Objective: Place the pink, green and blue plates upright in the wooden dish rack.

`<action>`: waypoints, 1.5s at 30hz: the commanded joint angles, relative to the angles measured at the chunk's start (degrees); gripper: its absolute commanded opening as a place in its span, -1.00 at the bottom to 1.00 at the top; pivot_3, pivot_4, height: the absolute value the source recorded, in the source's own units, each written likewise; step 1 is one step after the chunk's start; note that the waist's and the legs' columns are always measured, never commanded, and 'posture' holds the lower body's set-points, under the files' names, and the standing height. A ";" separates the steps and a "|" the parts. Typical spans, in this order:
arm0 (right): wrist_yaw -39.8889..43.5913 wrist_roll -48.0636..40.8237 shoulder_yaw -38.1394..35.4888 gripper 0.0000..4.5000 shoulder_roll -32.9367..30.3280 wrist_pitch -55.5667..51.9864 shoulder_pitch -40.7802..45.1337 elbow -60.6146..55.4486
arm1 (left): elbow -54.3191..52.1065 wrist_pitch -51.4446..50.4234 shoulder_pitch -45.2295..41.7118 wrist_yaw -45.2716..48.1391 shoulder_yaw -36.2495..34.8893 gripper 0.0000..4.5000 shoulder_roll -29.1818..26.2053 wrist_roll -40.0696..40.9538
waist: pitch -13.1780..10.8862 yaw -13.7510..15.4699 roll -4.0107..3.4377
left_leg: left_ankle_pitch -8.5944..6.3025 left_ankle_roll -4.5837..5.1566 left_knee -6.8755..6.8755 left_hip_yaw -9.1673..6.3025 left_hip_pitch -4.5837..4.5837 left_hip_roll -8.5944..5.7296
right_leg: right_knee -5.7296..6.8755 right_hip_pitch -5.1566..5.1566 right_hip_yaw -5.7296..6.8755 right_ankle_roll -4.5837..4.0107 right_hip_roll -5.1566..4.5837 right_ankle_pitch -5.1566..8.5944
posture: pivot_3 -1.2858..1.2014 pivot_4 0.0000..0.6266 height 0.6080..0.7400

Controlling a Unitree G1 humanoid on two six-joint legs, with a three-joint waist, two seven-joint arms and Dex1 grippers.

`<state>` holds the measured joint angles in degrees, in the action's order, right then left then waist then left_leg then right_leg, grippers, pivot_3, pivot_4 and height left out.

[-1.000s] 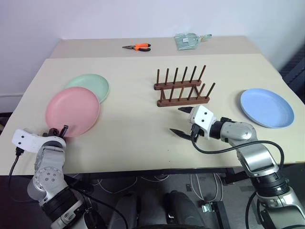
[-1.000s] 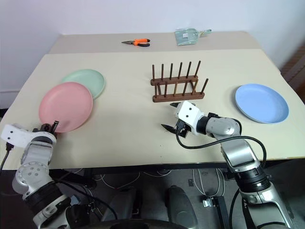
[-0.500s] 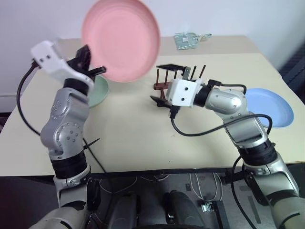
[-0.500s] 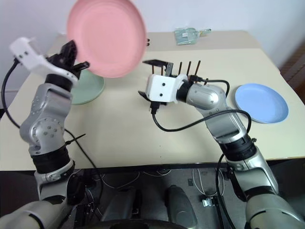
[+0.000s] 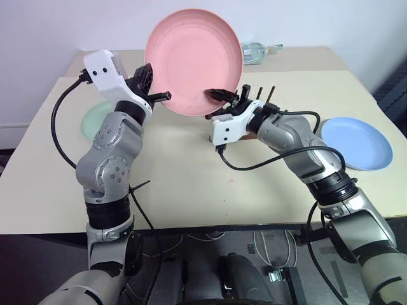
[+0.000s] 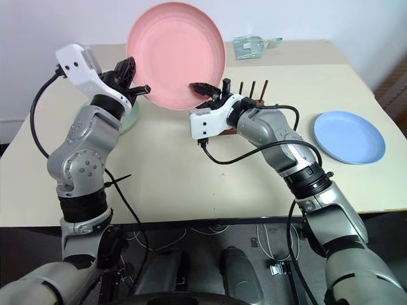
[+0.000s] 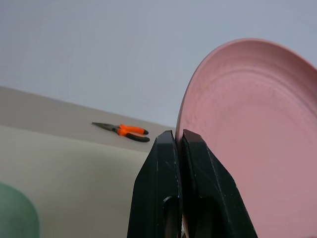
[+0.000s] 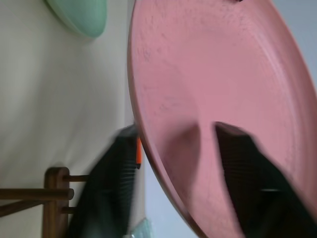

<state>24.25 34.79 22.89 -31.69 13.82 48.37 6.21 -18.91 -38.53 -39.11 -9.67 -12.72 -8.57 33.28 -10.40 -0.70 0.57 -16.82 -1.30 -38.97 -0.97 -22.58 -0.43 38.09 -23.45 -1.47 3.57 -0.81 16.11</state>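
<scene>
The pink plate is held up on edge above the table, with my left gripper shut on its left rim. My right gripper is at the plate's lower right rim, open, one finger on each side of the rim. The green plate lies flat at the table's left, partly behind my left arm. Flat at the right lies the blue plate. The wooden dish rack stands mid-table, mostly hidden behind my right hand, with its peg tips showing.
Orange-handled pliers and a clear bag lie on the farther table at the back. The table's near half is bare wood colour.
My left arm has swung the pink plate up and right toward the middle. My right gripper has risen to the plate's rim, rolled, and its fingers have narrowed.
</scene>
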 commanded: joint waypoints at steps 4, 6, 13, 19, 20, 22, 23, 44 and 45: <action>-2.92 1.98 -1.80 -0.99 0.03 2.49 0.22 -0.65 | -2.87 -1.91 -0.32 0.18 -1.80 -1.00 1.08 2.99 | 0.00 -0.03 0.00 | 0.00 0.00 0.00 0.00 0.00 0.00 | 0.01 0.00 0.00 0.00 0.01 0.00 | 0.03 -0.52 1.00; -2.97 2.17 -2.02 -1.00 -0.11 2.82 -0.13 -0.82 | -2.80 -1.86 -0.55 -0.55 -3.33 -0.72 2.28 4.73 | 0.00 -0.02 0.00 | 0.00 0.00 -0.01 0.00 0.00 0.00 | 0.01 0.01 0.00 0.00 0.00 0.00 | 0.03 -0.52 1.00; -2.09 -4.26 -8.71 -1.00 -3.15 3.28 -1.58 -2.37 | 5.11 8.82 -7.71 -5.33 -17.45 0.28 -2.97 5.44 | -0.13 -0.29 0.20 | 0.01 -0.02 -0.02 -0.01 -0.01 0.01 | 0.03 -0.01 0.01 0.00 0.05 0.00 | 0.03 -0.52 1.00; 14.65 -39.89 -25.19 -1.00 -1.63 -21.60 -4.46 -9.67 | 5.97 5.95 4.90 15.51 -1.74 0.28 -19.08 -2.61 | -0.14 0.27 0.18 | 0.03 -0.04 0.10 0.01 0.05 0.05 | -0.02 0.05 0.01 0.00 0.05 0.00 | 0.03 -0.52 1.00; 15.48 -45.95 -28.47 -1.00 -1.12 -28.35 -3.79 -10.80 | 4.64 5.39 7.65 19.97 1.51 0.28 -20.56 -2.41 | -0.14 0.38 0.18 | -0.04 0.08 0.08 0.00 0.05 0.03 | -0.04 0.10 0.04 0.00 -0.01 0.00 | 0.03 -0.52 1.00; 15.59 -56.74 -34.59 -1.00 -0.63 -40.02 -1.60 -11.41 | 1.81 6.07 13.05 28.70 7.63 0.28 -23.06 -2.55 | -0.15 0.41 0.16 | -0.15 0.28 0.04 -0.02 0.05 -0.01 | -0.08 0.16 0.07 -0.01 -0.15 0.00 | 0.03 -0.52 1.00; 15.31 -60.16 -36.56 -1.00 -0.71 -44.00 -0.62 -11.24 | 0.65 7.07 15.23 32.47 9.98 0.28 -24.01 -2.77 | -0.16 0.29 0.15 | -0.18 0.32 0.04 -0.02 0.05 -0.05 | -0.08 0.16 0.08 -0.02 -0.25 0.01 | 0.03 -0.52 1.00; 11.59 -66.65 -40.09 -1.00 -2.85 -58.37 7.37 15.19 | -5.43 7.72 23.01 48.21 20.45 0.28 -22.28 -5.00 | -0.15 -0.02 -0.04 | 0.07 0.39 0.82 0.38 0.07 -0.02 | -0.07 -0.27 -0.06 -0.18 -0.30 0.06 | 0.03 -0.52 1.00; 11.56 -66.72 -40.23 -1.00 -2.81 -58.39 7.65 16.12 | -5.62 7.62 23.15 48.11 20.35 0.28 -22.25 -5.11 | -0.15 -0.02 -0.04 | 0.08 0.39 0.82 0.39 0.06 -0.02 | -0.07 -0.28 -0.05 -0.18 -0.30 0.06 | 0.03 -0.52 1.00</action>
<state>36.02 -31.68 -16.06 -34.22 -45.35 53.67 22.36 -22.39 -31.02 -16.05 38.57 8.35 -30.87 28.39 -10.55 -0.72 0.54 -16.75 -0.90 -38.15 -0.56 -22.52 -0.45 38.01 -23.72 -1.53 3.39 -1.11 16.17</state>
